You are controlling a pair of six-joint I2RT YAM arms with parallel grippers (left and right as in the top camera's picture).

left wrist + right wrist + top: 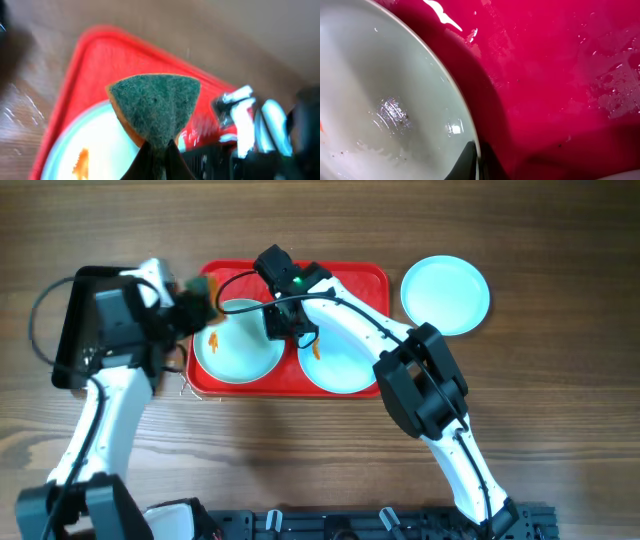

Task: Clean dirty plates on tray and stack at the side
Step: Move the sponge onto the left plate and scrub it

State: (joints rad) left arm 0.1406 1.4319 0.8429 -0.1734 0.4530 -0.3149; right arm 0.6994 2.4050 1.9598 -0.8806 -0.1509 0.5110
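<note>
Left gripper (159,152) pinches a green-faced orange sponge (155,102) above a smeared pale-blue round plate (100,147); right gripper (477,161) nips its rim, red plastic tray (100,60) beneath.

Left plate (235,355) and right plate (345,370), both orange-smeared, are laid flat in the red tray (370,280); third plate (446,295), clean, is set just beside it.

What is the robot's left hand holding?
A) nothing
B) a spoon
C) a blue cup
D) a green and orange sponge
D: in the left wrist view the left gripper pinches a sponge, its green scrub side facing the camera and an orange layer showing at the edge, with a plate and the red tray behind it.
</note>
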